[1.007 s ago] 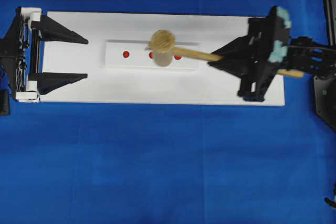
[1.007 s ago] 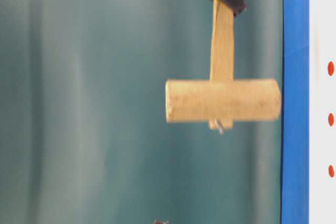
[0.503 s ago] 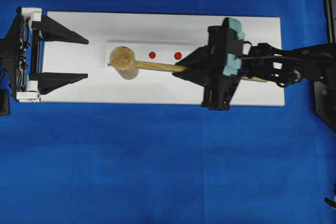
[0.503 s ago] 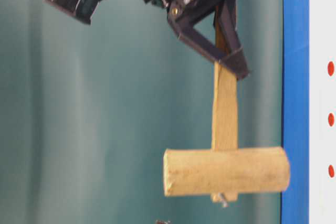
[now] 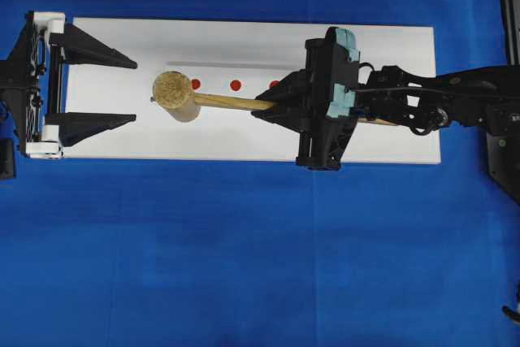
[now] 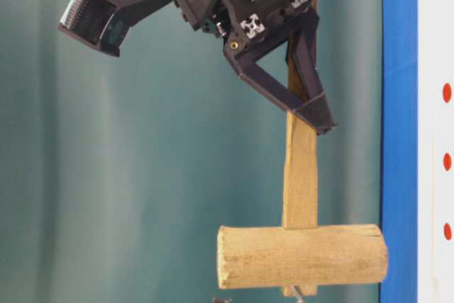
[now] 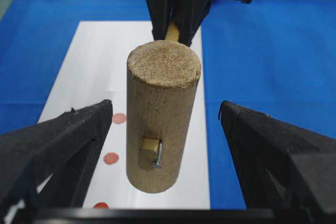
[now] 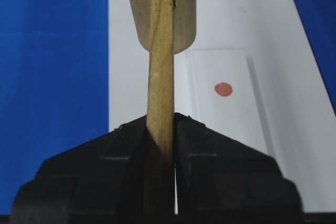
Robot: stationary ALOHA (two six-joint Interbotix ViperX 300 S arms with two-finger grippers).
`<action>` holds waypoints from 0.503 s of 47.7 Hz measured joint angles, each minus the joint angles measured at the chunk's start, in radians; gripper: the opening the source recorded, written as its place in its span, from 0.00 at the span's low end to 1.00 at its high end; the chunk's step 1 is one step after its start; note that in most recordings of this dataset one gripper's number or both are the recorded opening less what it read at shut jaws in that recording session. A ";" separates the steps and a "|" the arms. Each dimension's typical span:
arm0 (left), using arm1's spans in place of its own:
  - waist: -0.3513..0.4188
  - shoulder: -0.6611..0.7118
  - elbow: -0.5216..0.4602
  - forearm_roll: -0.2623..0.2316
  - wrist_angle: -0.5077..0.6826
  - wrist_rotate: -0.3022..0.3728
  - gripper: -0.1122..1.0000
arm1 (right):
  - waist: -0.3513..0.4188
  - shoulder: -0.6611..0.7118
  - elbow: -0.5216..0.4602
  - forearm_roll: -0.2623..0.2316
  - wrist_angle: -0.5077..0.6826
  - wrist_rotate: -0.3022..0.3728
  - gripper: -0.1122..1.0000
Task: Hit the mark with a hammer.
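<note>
Hammer: light wooden mallet, thick cylindrical head, long flat handle, held in the air above the white board with its head at the left end of the raised white strip that carries the red marks. Overhead view: the round end face of the head points up at the camera, just beside the leftmost mark; the handle runs right into the right gripper. Table-level view: alone shows the head from the side as a full cylinder lying crosswise to the handle, with a gap between it and the board, and three marks in a column at the frame's right edge. Left wrist view: alone shows a screw driven beside the handle end where it passes through the head; the head hangs between the two black fingers without touching either. Right wrist view: alone shows the grip close up, both jaws pressed flat against the handle's faces, one mark visible to the right. Right gripper: clamped on the handle, arm stretched in from the right over the board, wrist rolled to one side. Left gripper: jaws spread wide, empty, level at the board's left end, pointing right toward the head.
</note>
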 measured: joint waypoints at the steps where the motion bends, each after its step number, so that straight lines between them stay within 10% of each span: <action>1: 0.000 0.000 0.000 0.000 -0.002 0.000 0.83 | 0.002 0.000 0.000 0.000 0.000 0.000 0.13; 24: 0.023 0.201 -0.094 0.000 -0.040 -0.002 0.91 | 0.000 0.000 0.000 0.002 0.000 0.000 0.13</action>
